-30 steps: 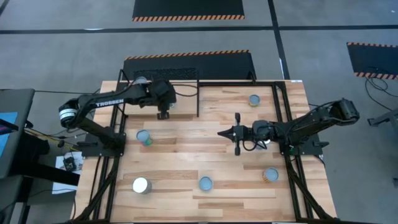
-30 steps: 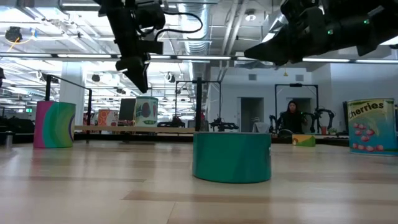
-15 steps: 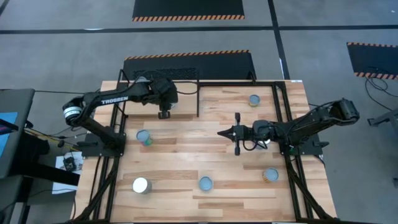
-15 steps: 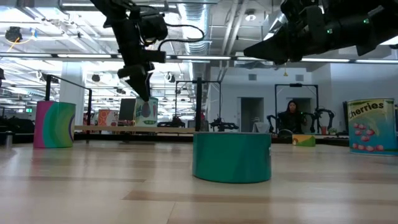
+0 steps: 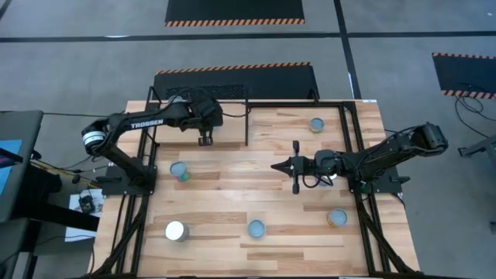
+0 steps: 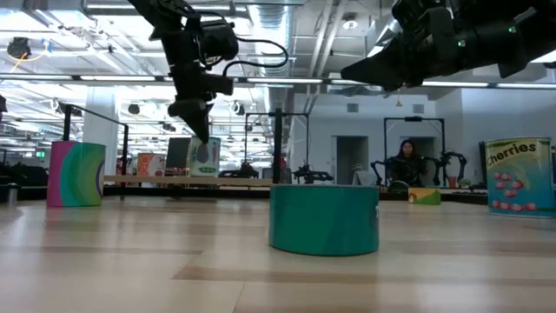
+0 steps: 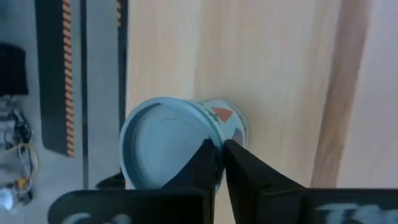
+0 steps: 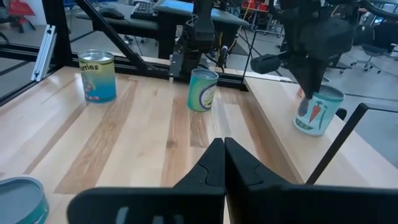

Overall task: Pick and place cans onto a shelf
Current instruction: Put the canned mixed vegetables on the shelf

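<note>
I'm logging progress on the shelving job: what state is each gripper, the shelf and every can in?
Left gripper: shut, empty, by the shelved can.
Right gripper: shut, empty, over mid-table.
Light-wood, black-framed shelf: holds the carrot can.
Pale-blue-topped carrot-label can: upright on the shelf.
Six tabletop cans: upright, not yet shelved.

**Colours and patterns across the counter**

The counter is pale plank wood with darker streaks, ringed by a black metal frame. The arms are black; the left one carries white lettering. The nearest can is plain teal. A can on the shelf is pale blue with an orange carrot and a red triangle. Another can has a yellow-to-blue label; a third is green with white swirls. One can shows pink and green, and one bears red cherries. Floor mats are black with orange-striped edges.
</note>
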